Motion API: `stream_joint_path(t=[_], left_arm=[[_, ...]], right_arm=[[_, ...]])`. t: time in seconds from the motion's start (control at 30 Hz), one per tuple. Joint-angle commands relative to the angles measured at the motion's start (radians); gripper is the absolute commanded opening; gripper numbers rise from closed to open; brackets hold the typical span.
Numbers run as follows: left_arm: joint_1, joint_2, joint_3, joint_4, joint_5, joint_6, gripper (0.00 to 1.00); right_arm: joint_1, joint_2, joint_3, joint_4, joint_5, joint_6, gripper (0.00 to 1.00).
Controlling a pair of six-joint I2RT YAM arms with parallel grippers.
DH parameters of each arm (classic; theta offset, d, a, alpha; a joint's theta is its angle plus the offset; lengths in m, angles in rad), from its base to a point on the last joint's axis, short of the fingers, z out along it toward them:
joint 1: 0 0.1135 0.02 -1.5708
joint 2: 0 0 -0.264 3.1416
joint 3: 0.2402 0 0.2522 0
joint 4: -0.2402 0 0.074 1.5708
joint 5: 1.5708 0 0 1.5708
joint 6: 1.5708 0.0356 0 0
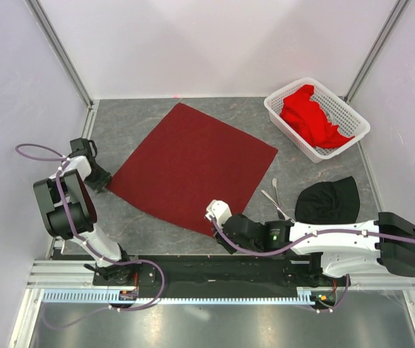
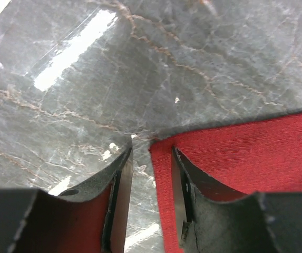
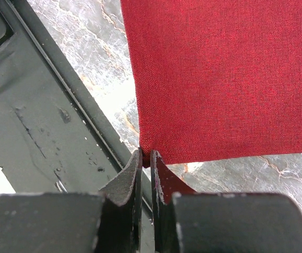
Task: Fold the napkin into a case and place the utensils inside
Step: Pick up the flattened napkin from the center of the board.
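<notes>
One napkin (image 3: 219, 79) corner lies hidden inside the right gripper (image 3: 145, 156).

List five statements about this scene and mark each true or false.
The napkin lies flat and unfolded on the table. True.
The right gripper is shut on a napkin corner. True.
The left gripper is clamped on the napkin. False: its jaws stand apart, straddling a corner.
The utensils lie on the napkin. False: they lie on bare table beside it.
The white basket holds red cloth. True.
</notes>
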Motion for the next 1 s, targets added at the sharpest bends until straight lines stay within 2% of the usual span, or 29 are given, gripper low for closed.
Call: stream_joint_path(t=[0.0,0.13,0.33,0.43,0.53,0.57,0.6,0.7,0.83,0.97], left_arm=[[-0.010,0.034,0.039,-0.009,-0.028,0.043,0.41],[-0.013,0.058,0.056,-0.013,-0.034,0.052,0.38],[-0.019,0.078,0.060,-0.010,-0.006,0.049,0.26],[-0.022,0.078,0.057,-0.010,0.012,0.046,0.16],[-0.020,0.043,0.054,-0.021,0.011,0.043,0.09],[-0.022,0.010,0.053,-0.024,0.027,0.037,0.03],[-0.020,-0.011,0.050,-0.030,0.038,0.032,0.02],[-0.020,-0.122,0.031,-0.036,0.087,0.000,0.02],[-0.020,-0.323,-0.009,-0.036,0.234,-0.090,0.02],[-0.020,-0.507,0.037,-0.062,0.317,-0.164,0.02]], right_arm=[[-0.008,-0.044,-0.010,0.024,-0.007,0.007,0.00],[-0.012,-0.050,-0.010,0.024,-0.016,0.009,0.00],[-0.008,-0.050,-0.011,0.027,-0.015,0.016,0.00],[-0.012,-0.046,-0.011,0.029,-0.012,0.022,0.00],[-0.018,-0.041,-0.008,0.013,0.027,0.035,0.00],[-0.022,-0.041,-0.001,0.003,0.033,0.033,0.00],[-0.025,-0.043,0.005,-0.022,0.063,0.032,0.00],[-0.042,-0.055,0.047,-0.089,0.141,0.018,0.00],[-0.053,-0.084,0.139,-0.183,0.233,-0.037,0.00],[-0.053,-0.124,0.290,-0.276,0.267,-0.108,0.00]])
